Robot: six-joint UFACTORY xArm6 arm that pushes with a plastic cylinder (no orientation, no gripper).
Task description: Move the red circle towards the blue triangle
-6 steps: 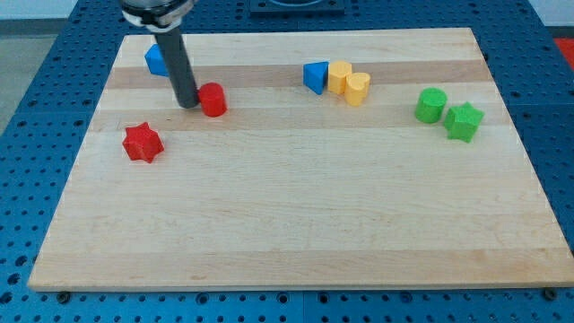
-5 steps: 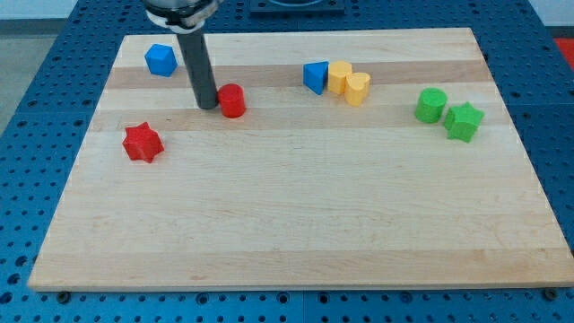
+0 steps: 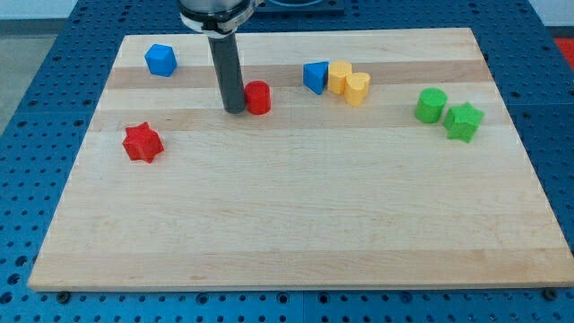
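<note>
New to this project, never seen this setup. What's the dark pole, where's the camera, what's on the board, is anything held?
The dark pole is a robot arm's rod; it has no gripper, so nothing is held. It only pushes blocks by sliding my tip along the wooden board. There is one camera view, looking down at an angle; its mounting isn't on record. My tip sits against the view's left side of the red circle, with the blue triangle further to the view's right. Also there: a blue cube, a red star, two yellow blocks, a green cylinder and a green star.
</note>
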